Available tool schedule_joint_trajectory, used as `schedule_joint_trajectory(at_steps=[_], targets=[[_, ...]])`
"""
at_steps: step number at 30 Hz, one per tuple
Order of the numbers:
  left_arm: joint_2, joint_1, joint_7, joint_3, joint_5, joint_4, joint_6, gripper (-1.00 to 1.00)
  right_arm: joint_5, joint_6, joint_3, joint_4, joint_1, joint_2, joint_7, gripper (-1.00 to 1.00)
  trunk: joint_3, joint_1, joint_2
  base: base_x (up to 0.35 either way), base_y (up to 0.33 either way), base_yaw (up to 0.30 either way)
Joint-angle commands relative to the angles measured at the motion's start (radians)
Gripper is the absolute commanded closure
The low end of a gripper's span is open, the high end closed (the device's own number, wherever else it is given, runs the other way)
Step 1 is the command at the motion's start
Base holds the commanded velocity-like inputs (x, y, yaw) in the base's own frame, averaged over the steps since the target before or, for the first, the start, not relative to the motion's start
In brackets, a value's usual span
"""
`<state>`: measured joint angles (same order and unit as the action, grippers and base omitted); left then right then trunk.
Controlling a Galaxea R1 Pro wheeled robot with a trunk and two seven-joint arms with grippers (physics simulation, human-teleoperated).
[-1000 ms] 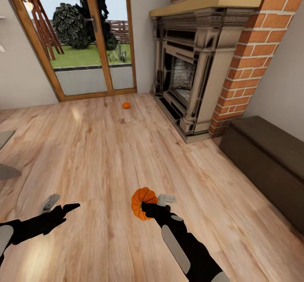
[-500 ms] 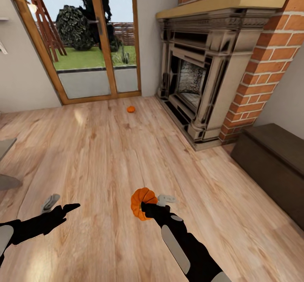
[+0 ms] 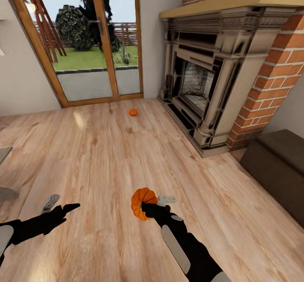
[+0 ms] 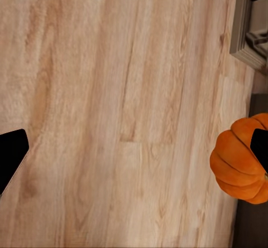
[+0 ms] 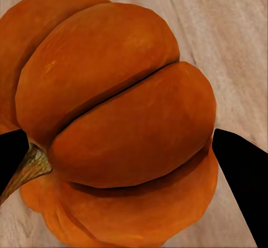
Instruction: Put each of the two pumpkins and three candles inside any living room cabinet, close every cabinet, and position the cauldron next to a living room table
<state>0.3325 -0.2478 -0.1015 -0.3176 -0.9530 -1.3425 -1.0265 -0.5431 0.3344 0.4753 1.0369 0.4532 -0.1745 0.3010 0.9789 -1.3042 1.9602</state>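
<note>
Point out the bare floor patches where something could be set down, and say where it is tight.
Widest bare patch: the light wood plank floor between the glass patio door, the small orange pumpkin lying near it, and both arms. Another strip runs between the stone fireplace and the dark-brown low cabinet. Tightest spot: around the right gripper, shut on the ribbed orange pumpkin.

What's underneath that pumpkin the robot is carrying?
Under the pumpkin held in the right gripper lies bare wooden floor; the pumpkin hangs above it. The patch of boards straight beneath is covered by the pumpkin itself, but the boards in view around it are bare.
</note>
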Motion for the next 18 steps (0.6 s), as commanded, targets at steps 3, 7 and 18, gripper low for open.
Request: schedule_joint_trajectory(at_steps=[3, 7, 18], targets=[[-0.001, -0.001, -0.01, -0.001, 0.01, 0.0, -0.004, -1.0, -0.008, 0.002, 0.002, 0.002, 0.001, 0.0, 0.009, 1.0, 0.001, 0.0, 0.0, 0.294, 0.123, 0.0], [0.0, -0.001, -0.01, -0.002, 0.01, 0.0, -0.004, -1.0, -0.008, -0.003, 0.003, 0.002, 0.001, 0.0, 0.008, 1.0, 0.001, 0.0, 0.0, 0.295, 0.122, 0.0], [0.0, -0.001, -0.01, -0.002, 0.01, 0.0, -0.004, -1.0, -0.009, -0.009, 0.003, 0.003, 0.001, 0.0, 0.008, 1.0, 0.0, 0.0, 0.0, 0.295, 0.122, 0.0]])
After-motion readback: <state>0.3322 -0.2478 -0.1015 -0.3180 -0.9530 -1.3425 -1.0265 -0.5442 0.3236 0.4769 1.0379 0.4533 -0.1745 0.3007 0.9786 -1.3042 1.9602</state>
